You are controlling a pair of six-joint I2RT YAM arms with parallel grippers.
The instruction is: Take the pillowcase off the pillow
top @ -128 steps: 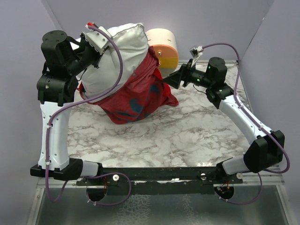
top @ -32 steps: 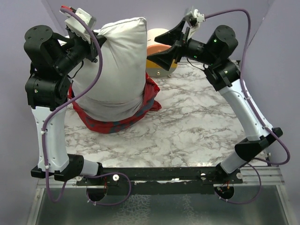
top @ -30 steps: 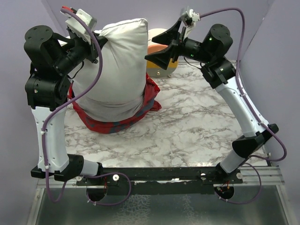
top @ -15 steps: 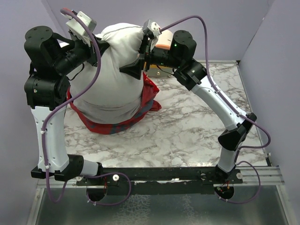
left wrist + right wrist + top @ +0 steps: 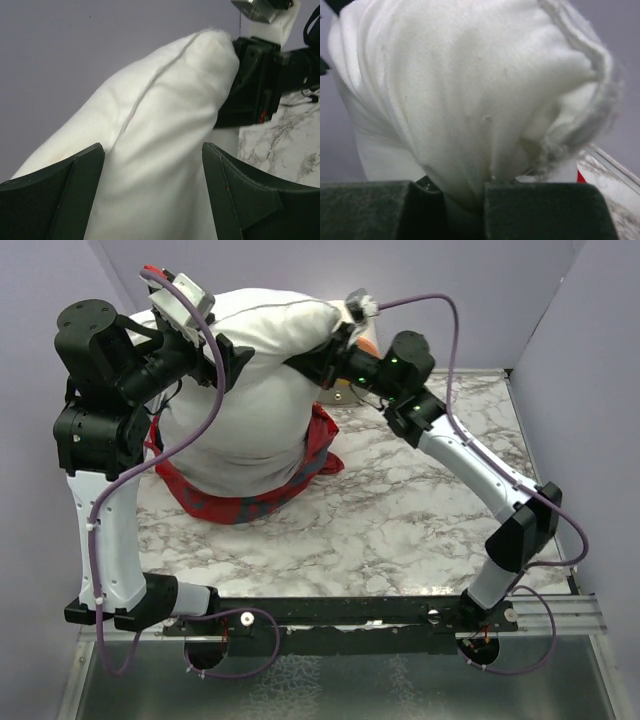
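The white pillow (image 5: 262,390) stands raised at the back left, its lower end still inside the bunched red pillowcase (image 5: 245,502) on the marble table. My right gripper (image 5: 322,356) is shut on the pillow's upper right corner; in the right wrist view that corner (image 5: 470,90) is pinched between the closed jaws of the right gripper (image 5: 465,200). My left gripper (image 5: 226,364) is open at the pillow's upper left side. In the left wrist view the pillow (image 5: 165,125) lies between the spread fingers of the left gripper (image 5: 152,195), with the right gripper (image 5: 250,85) holding the far corner.
A cream-and-orange cylinder (image 5: 371,340) sits at the back, mostly hidden behind my right wrist. Purple walls close the back and both sides. The marble tabletop (image 5: 400,510) stretches in front of and to the right of the pillow.
My right arm swung left from the back right and shut on the pillow's top right corner. My left gripper opened and let go of the pillow. The pillow's top has spread wider.
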